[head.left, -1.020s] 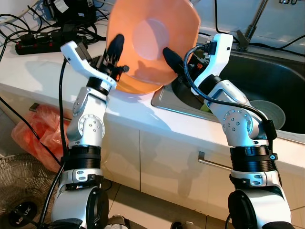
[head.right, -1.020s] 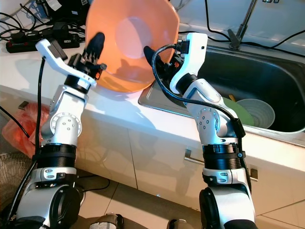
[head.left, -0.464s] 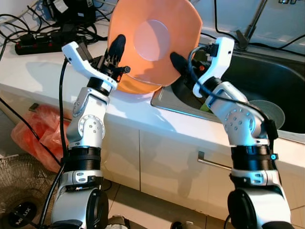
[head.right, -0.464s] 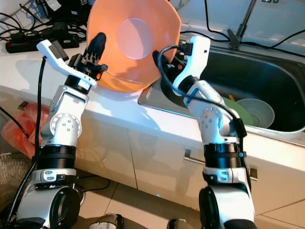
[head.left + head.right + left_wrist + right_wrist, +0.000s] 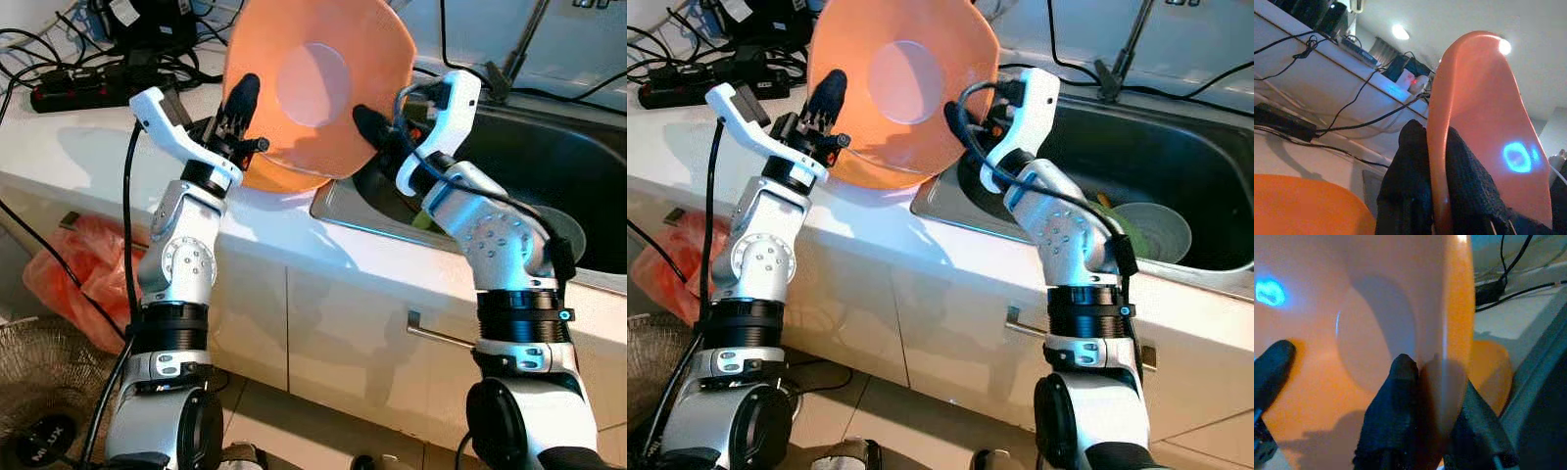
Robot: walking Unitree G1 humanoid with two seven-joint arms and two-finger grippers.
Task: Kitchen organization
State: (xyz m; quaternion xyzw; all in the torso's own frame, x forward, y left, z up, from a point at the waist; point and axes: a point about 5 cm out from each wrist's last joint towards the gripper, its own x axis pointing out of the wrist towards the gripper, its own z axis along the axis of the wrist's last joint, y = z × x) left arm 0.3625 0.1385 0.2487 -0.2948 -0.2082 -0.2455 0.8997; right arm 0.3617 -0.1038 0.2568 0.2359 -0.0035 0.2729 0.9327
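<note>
Bowl [image 5: 313, 88], orange plastic, being carried tilted above countertop [image 5: 88, 147]: left gripper [image 5: 238, 108] and right gripper [image 5: 367, 122] both pinching its rim. Next likely needing level set-down, simultaneous release.

- Head views are bright and evenly lit, sharp across the frame, with slight bending of lines toward the edges.
- Soft shadows of the arms fall on the white counter [image 5: 88, 147] and the cabinet fronts below.
- The bowl [image 5: 318, 83] is opaque, light reflecting off its surface.
- The sink [image 5: 1176, 166] at right sits in shade.
- Left wrist view is dim; a ceiling lamp [image 5: 1400, 32] glares at upper middle, and the near fingers [image 5: 1408, 181] are blurred.
- Right wrist view is soft, with a blue glare spot at upper left.
</note>
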